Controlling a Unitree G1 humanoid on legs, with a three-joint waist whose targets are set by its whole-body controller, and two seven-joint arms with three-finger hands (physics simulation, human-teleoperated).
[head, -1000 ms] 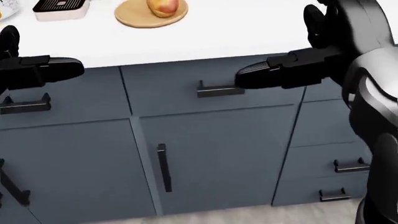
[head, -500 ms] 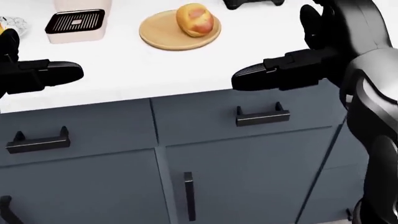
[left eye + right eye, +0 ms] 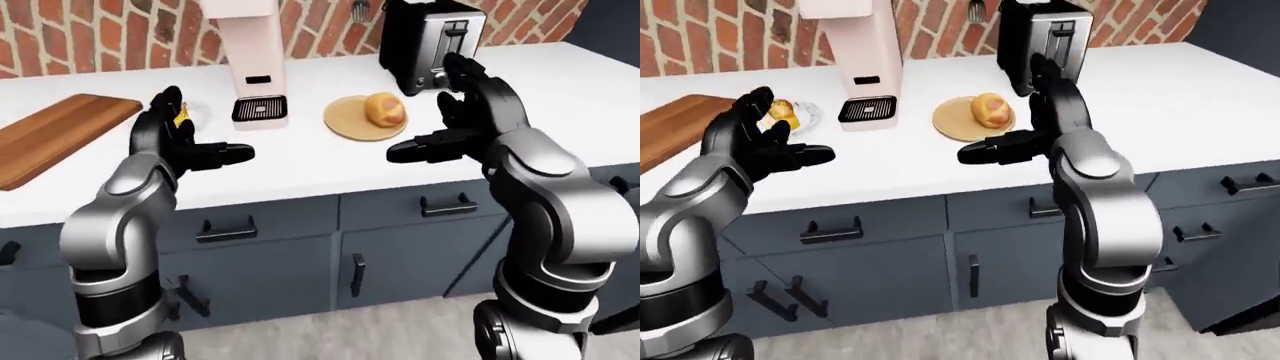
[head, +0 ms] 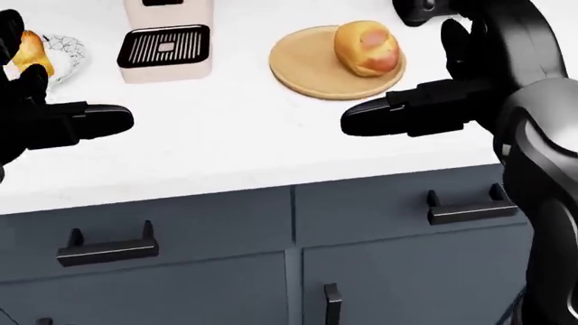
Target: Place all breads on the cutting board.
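Note:
A golden bread roll (image 4: 366,46) lies on a round wooden plate (image 4: 303,73) on the white counter. A second bread (image 3: 782,114) lies on a small pale dish (image 3: 806,112) further left, just behind my left hand. The wooden cutting board (image 3: 55,135) lies at the counter's left end in the left-eye view. My left hand (image 3: 195,146) is open and empty, held above the counter edge near the small dish. My right hand (image 3: 440,135) is open and empty, to the right of the wooden plate, below the toaster.
A pink coffee machine (image 3: 250,60) with a drip tray (image 4: 164,46) stands between the two breads. A black toaster (image 3: 430,41) stands by the brick wall. Grey drawers and doors with black handles (image 4: 465,210) run below the counter.
The camera has moved: the counter has slid down and right in the head view, showing the small dish with bread at the left. Both hands stay open and level.

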